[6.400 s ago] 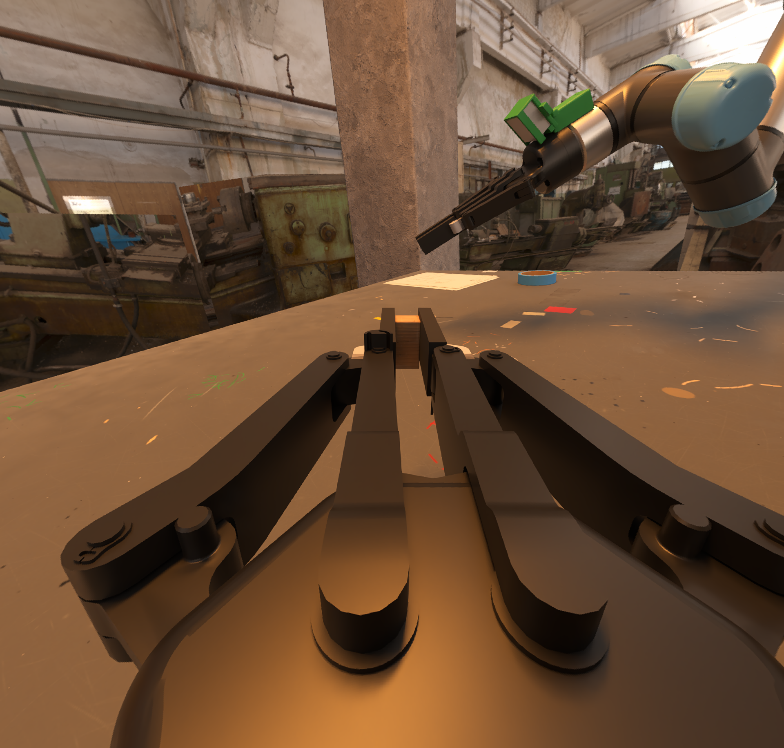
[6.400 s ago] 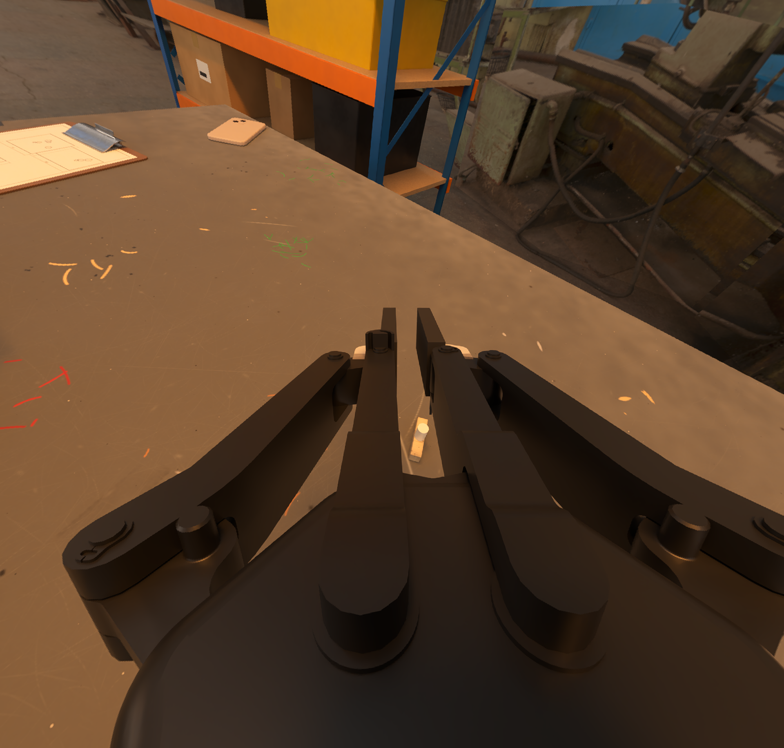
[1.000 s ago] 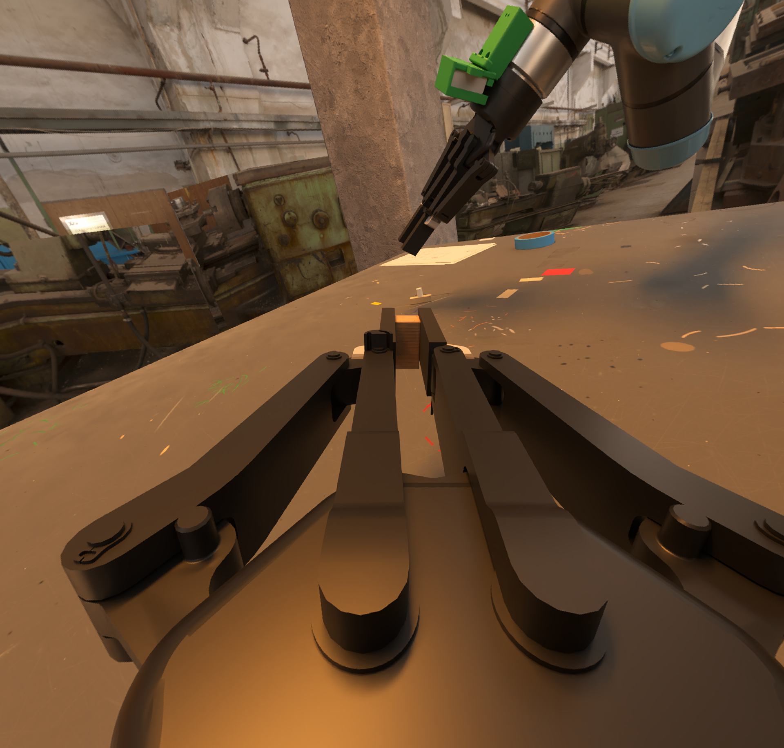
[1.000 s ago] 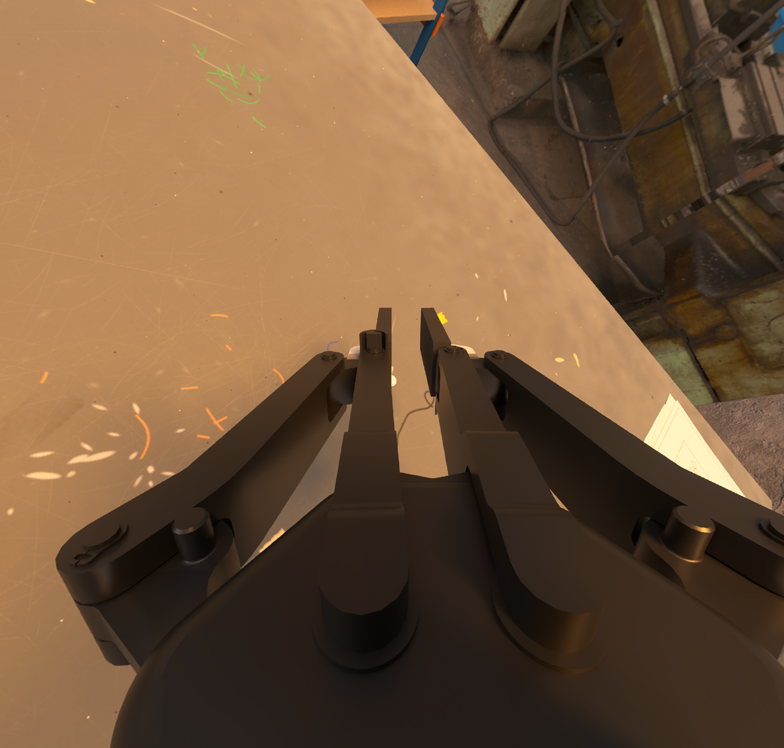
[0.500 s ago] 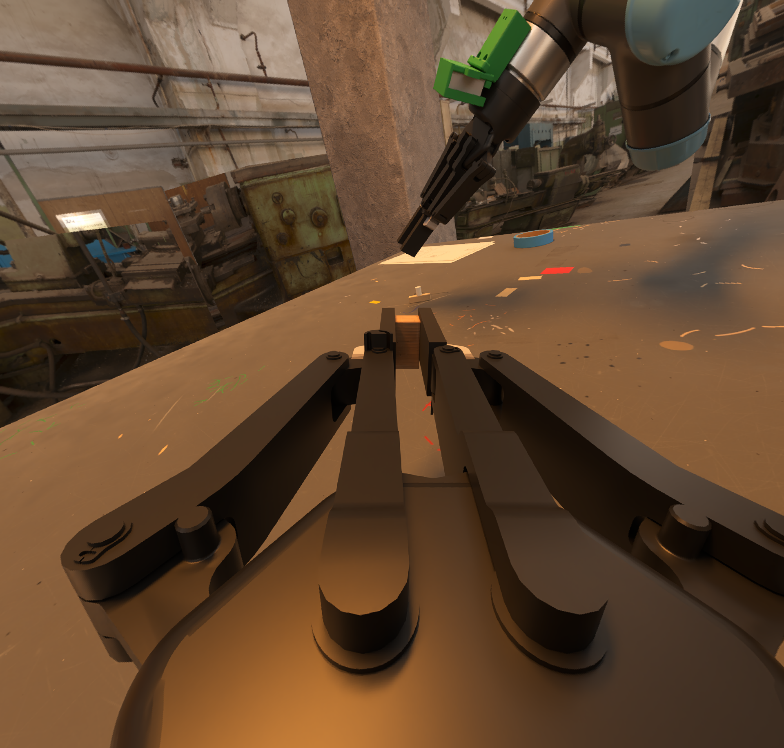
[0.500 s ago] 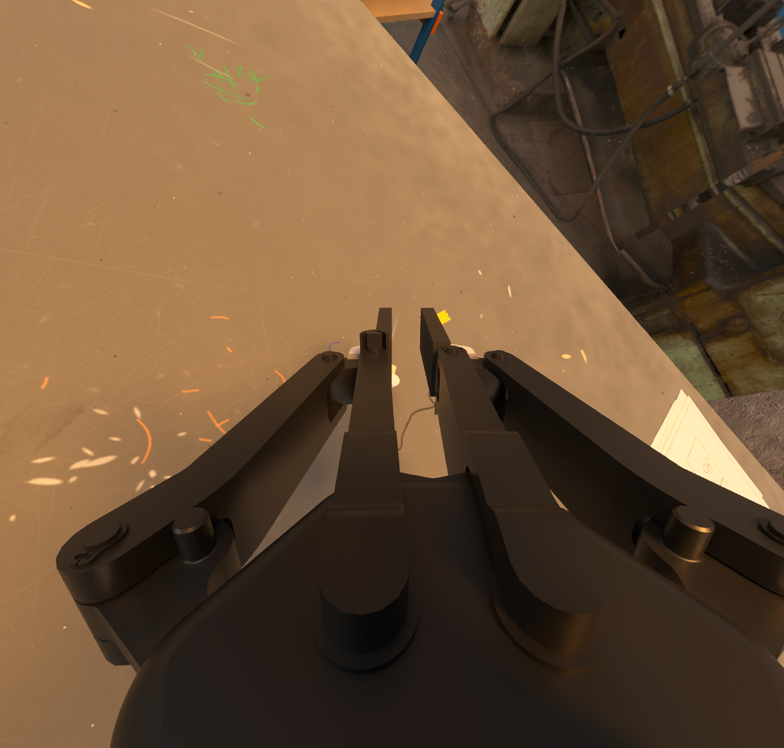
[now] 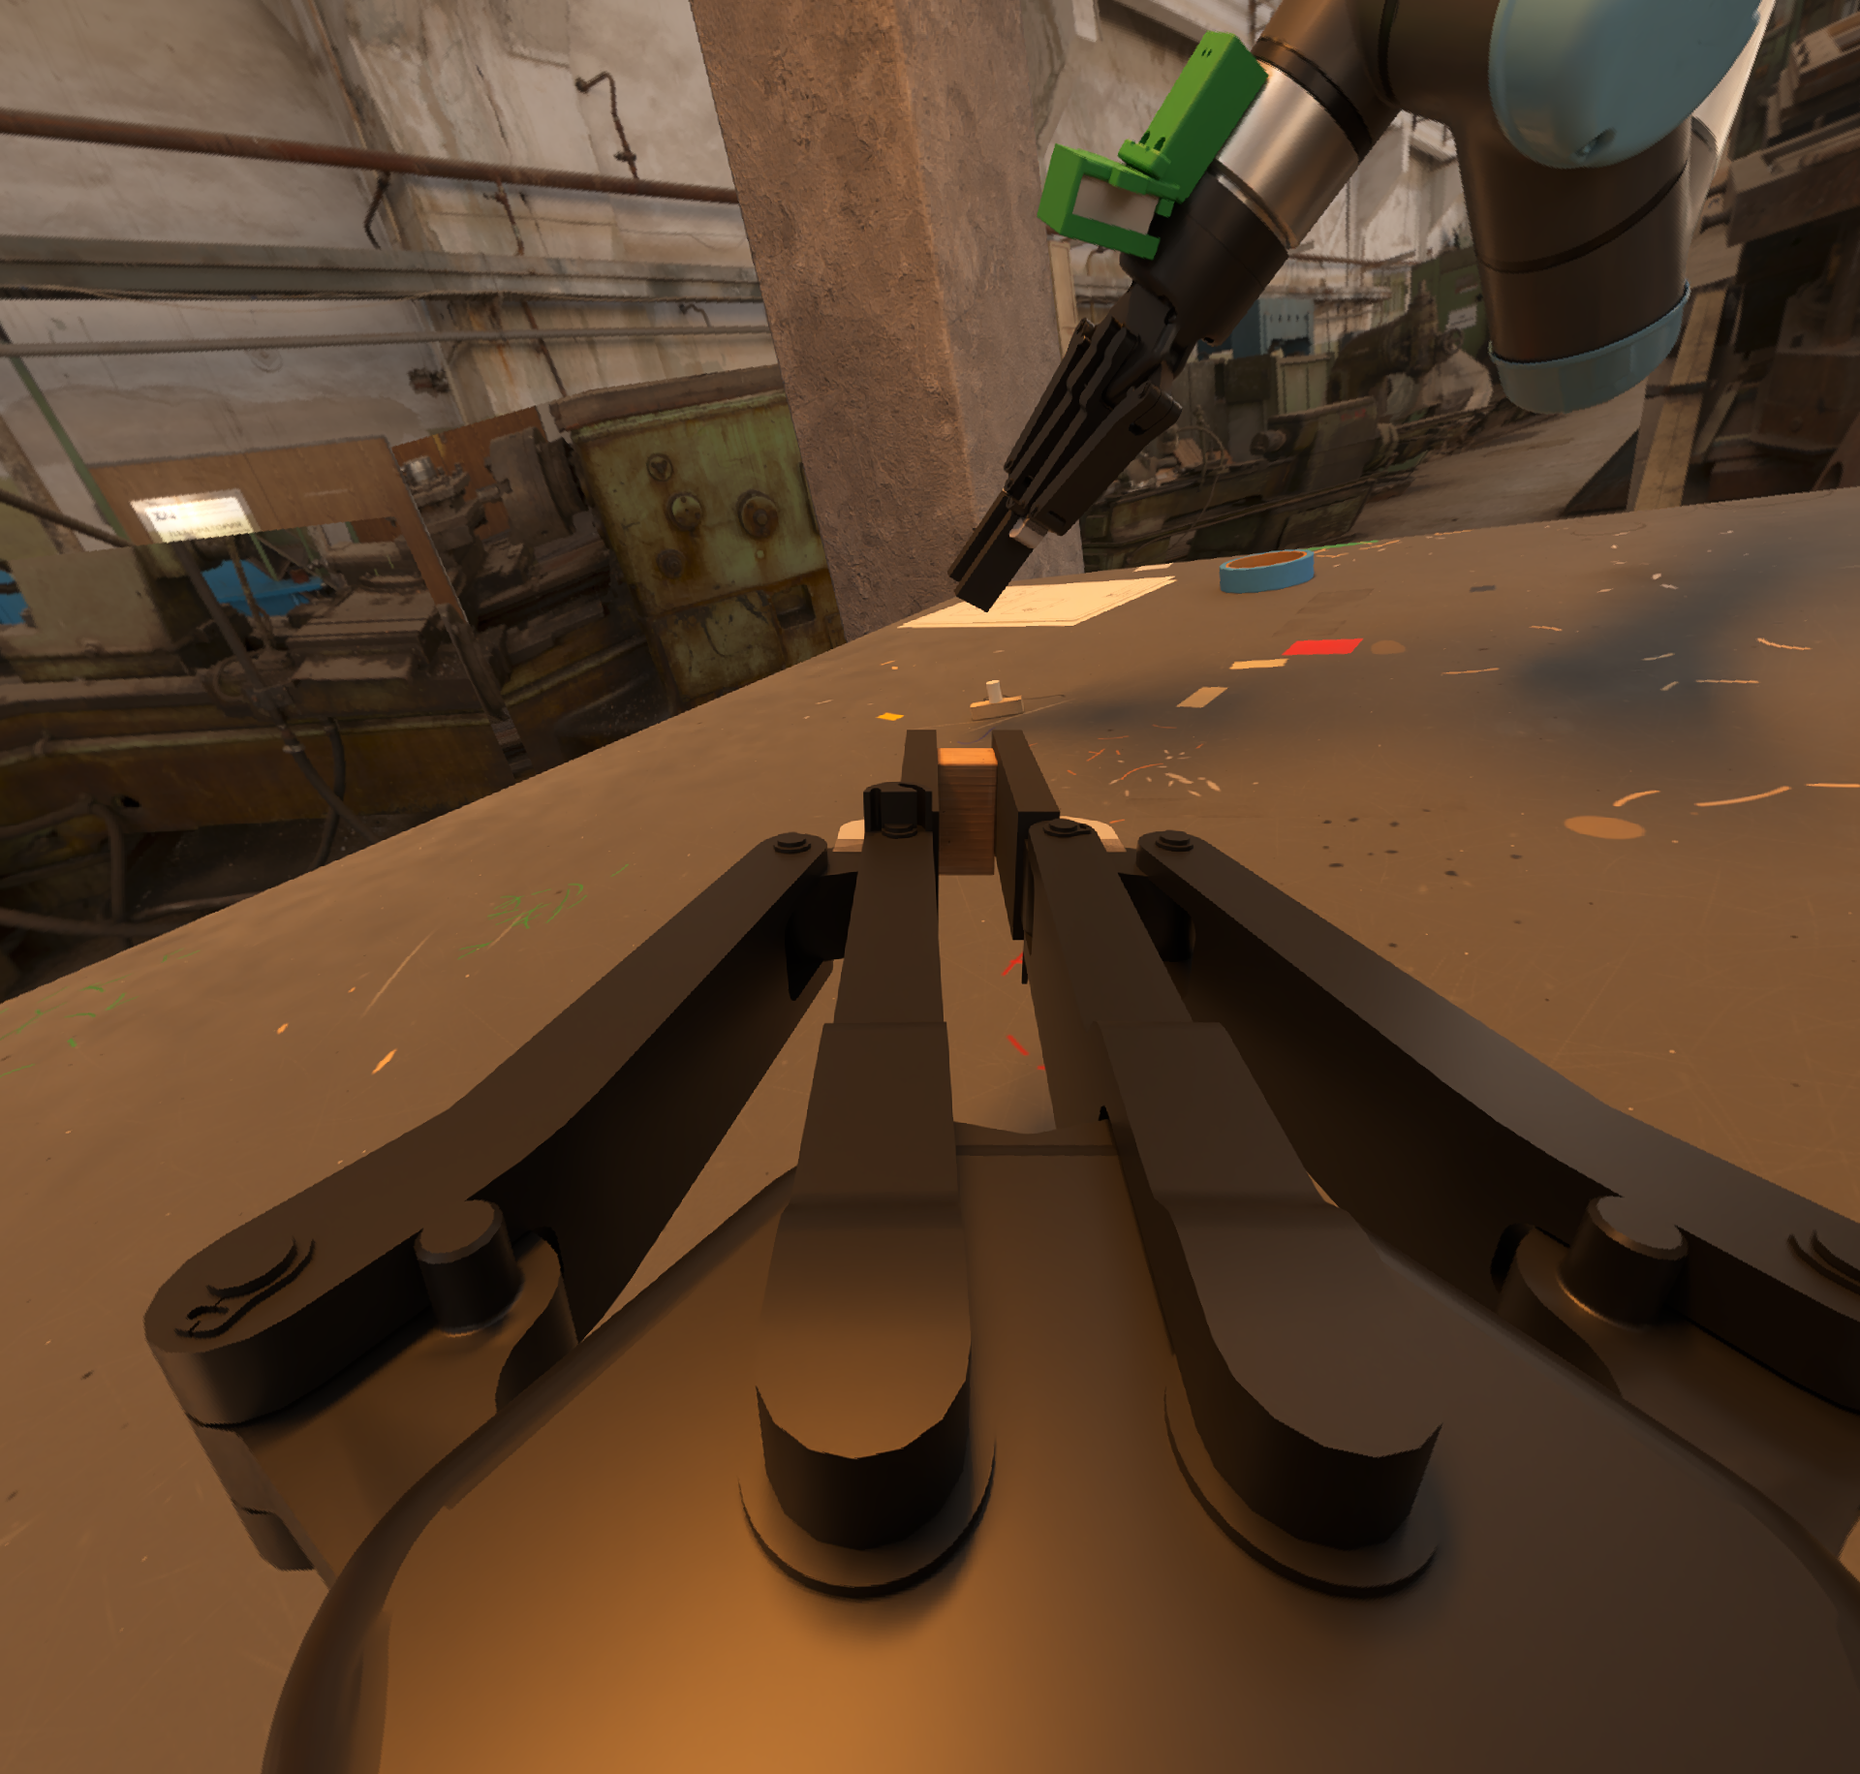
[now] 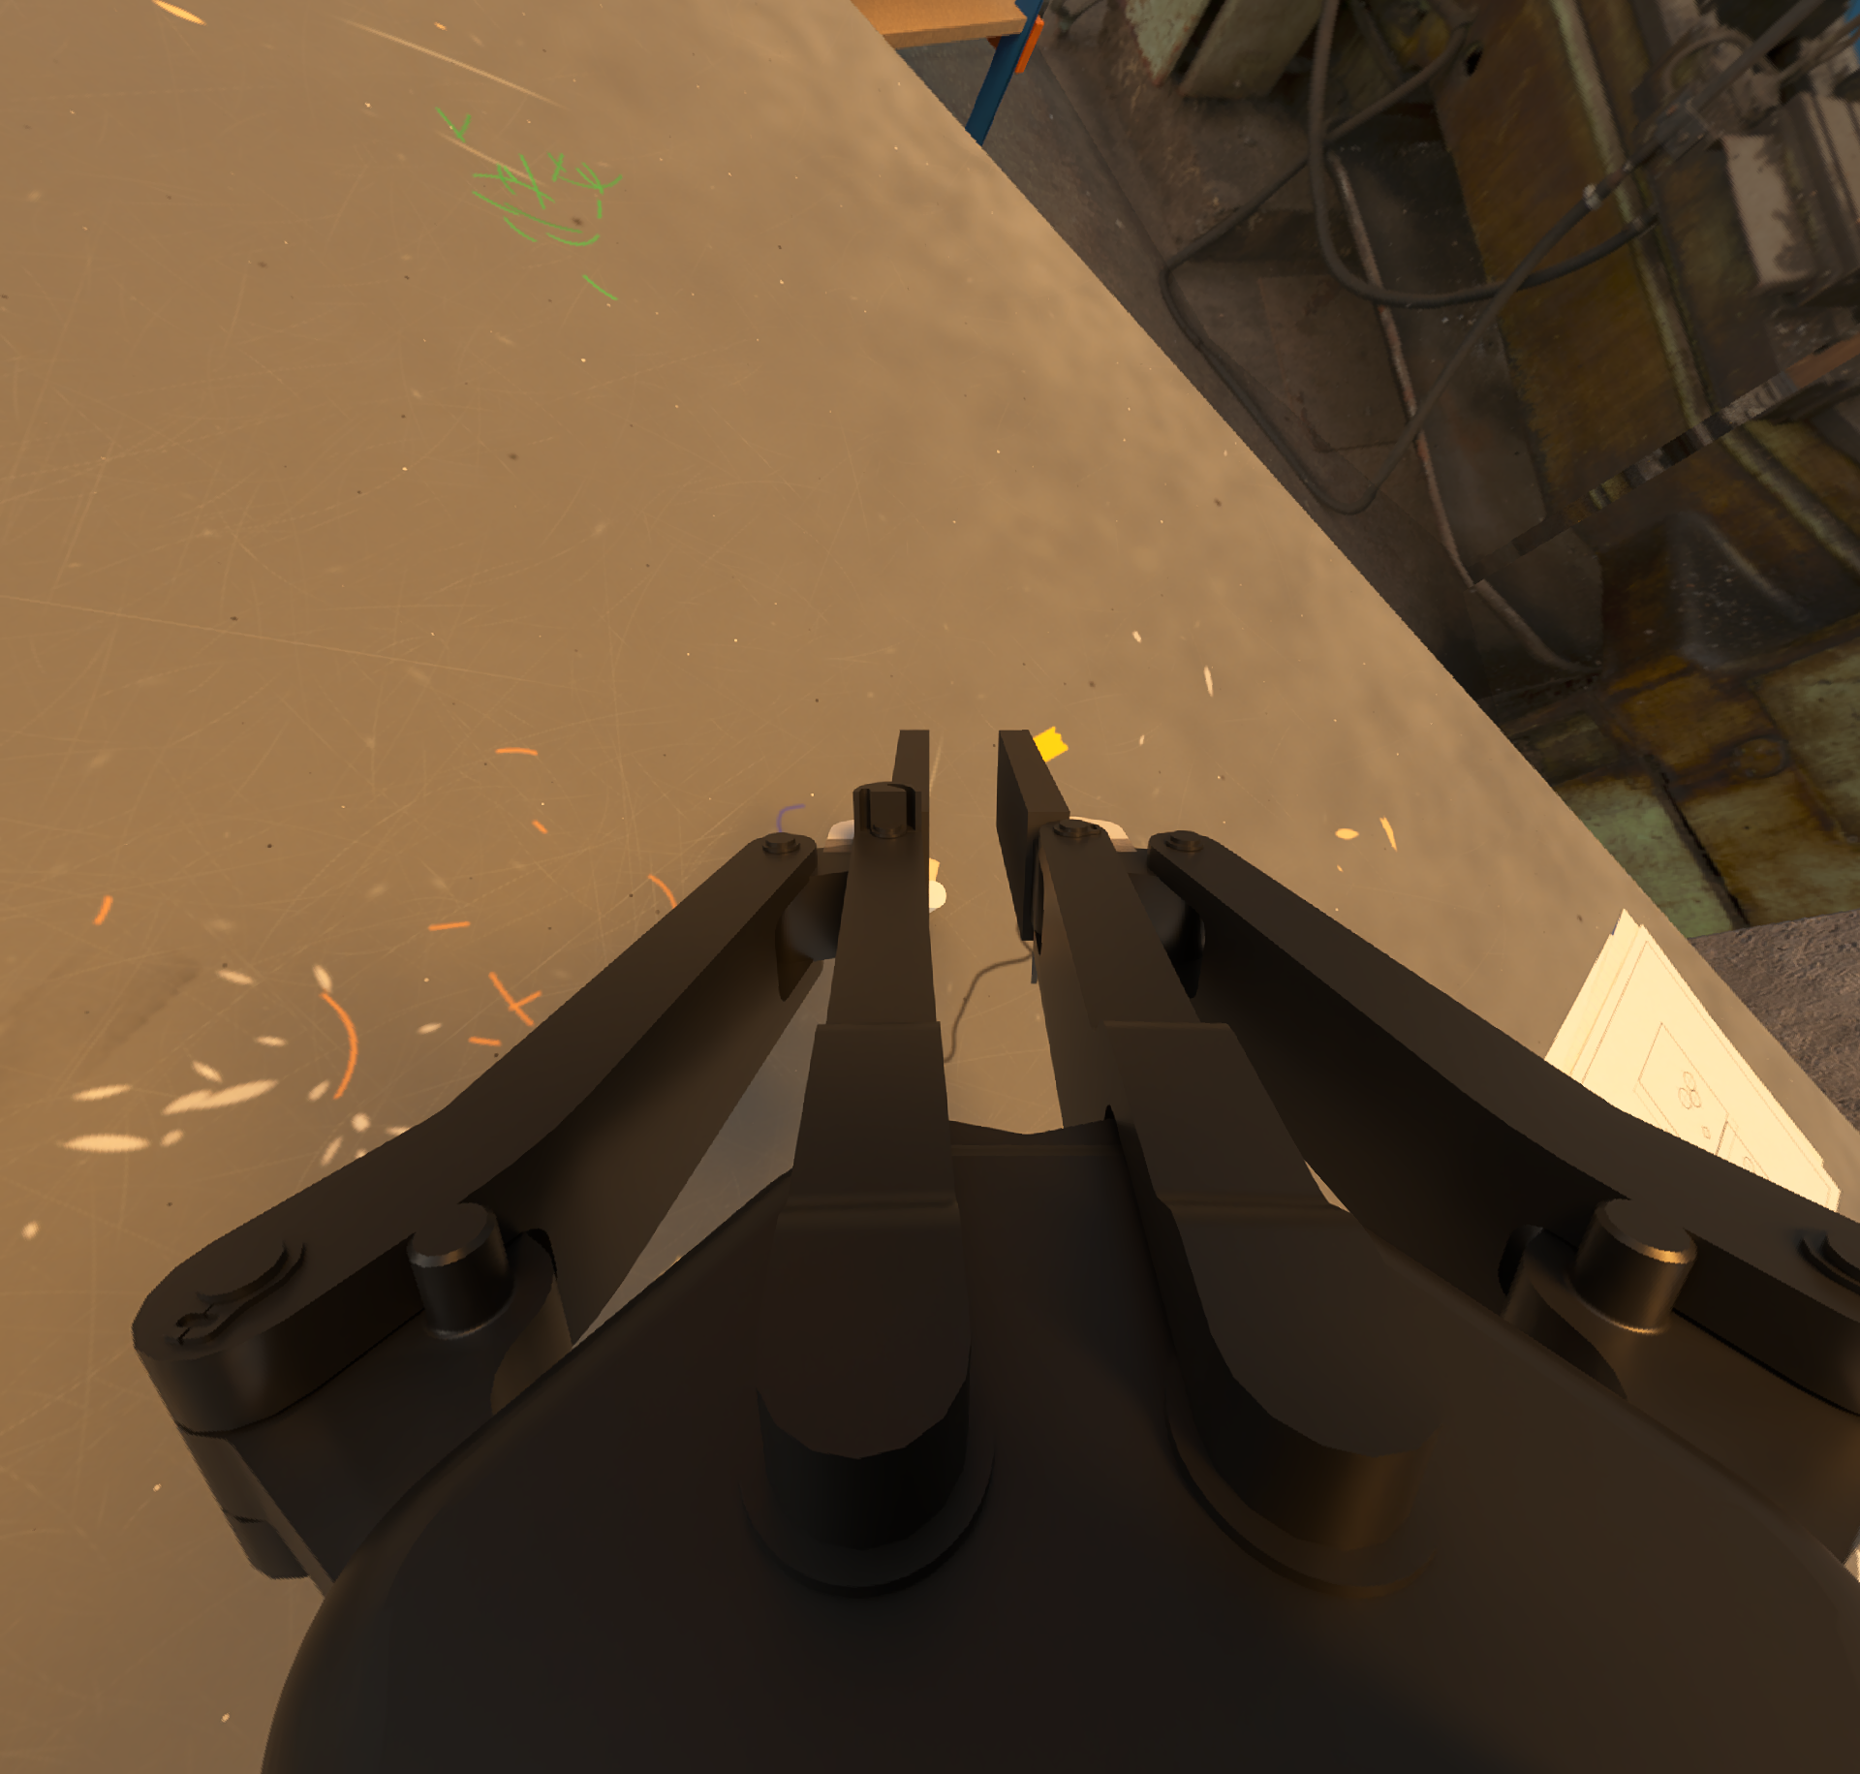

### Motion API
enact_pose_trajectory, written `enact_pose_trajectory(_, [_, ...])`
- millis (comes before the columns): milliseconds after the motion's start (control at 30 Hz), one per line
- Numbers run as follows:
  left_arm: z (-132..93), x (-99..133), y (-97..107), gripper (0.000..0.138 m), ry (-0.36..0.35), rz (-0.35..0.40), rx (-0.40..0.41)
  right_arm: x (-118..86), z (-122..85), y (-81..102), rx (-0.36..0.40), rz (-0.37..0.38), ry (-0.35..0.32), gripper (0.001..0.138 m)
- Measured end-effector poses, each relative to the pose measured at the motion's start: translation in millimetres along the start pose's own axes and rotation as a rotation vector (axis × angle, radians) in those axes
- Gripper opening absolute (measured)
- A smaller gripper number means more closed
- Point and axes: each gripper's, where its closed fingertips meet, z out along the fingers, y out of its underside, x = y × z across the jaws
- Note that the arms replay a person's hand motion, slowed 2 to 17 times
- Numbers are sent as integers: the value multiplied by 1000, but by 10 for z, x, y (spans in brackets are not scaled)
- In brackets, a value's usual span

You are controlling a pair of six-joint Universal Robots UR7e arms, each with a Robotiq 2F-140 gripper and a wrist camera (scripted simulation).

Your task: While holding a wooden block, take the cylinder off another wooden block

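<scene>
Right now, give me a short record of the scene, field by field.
left tool: shut on wooden block, low above the table
right tool: raised, angled down at the table; narrow gap between its fingers, nothing seen held
cylinder: small, white, upright on a flat wooden block, beyond the left tool
blue tape roll: far side of table
paper sheet: far table edge

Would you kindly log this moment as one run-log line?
left gripper: shut on wooden block | right gripper: empty, above cylinder | cylinder: upright on second block | table: blue tape roll
</scene>
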Motion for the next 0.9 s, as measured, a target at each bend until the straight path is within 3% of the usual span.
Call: enact_pose_trajectory(900, [3,1,2,15,1,0,-1,23,1,45,-18,13,6,21])
